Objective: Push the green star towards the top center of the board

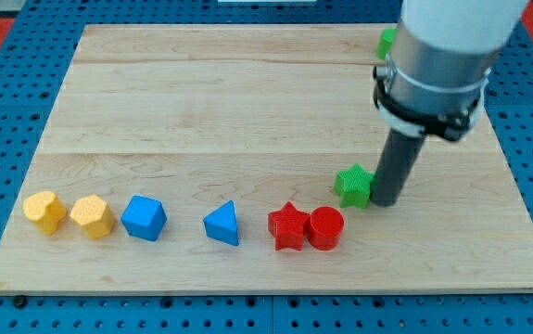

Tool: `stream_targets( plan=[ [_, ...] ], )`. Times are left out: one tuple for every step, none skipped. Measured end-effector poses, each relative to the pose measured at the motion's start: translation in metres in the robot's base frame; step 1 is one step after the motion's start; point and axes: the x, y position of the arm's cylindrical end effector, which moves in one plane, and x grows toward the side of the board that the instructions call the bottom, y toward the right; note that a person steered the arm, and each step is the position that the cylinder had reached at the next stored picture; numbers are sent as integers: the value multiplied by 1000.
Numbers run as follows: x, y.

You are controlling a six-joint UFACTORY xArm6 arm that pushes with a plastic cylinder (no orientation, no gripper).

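The green star [352, 185] lies on the wooden board [247, 102], right of centre and in the lower half. My tip [385, 201] stands right beside it, touching or almost touching its right side. The dark rod rises from there into the white arm at the view's top right. A second green block [387, 42] shows partly behind the arm near the board's top right; its shape is hidden.
A row lies along the view's bottom: two yellow blocks [44, 211] [93, 216], a blue block [144, 218], a blue triangle [222, 224], a red star [288, 226] and a red cylinder [325, 228], just below the green star.
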Motion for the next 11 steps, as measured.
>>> stream_targets(
  plan=[
    [19,9],
    [23,-1],
    [51,-27],
    [14,-24],
    [-45,-6],
    [-84,-13],
    [-41,-19],
    [-42,-52],
    [-77,-89],
    [-123,-87],
    [-165,-86]
  ],
)
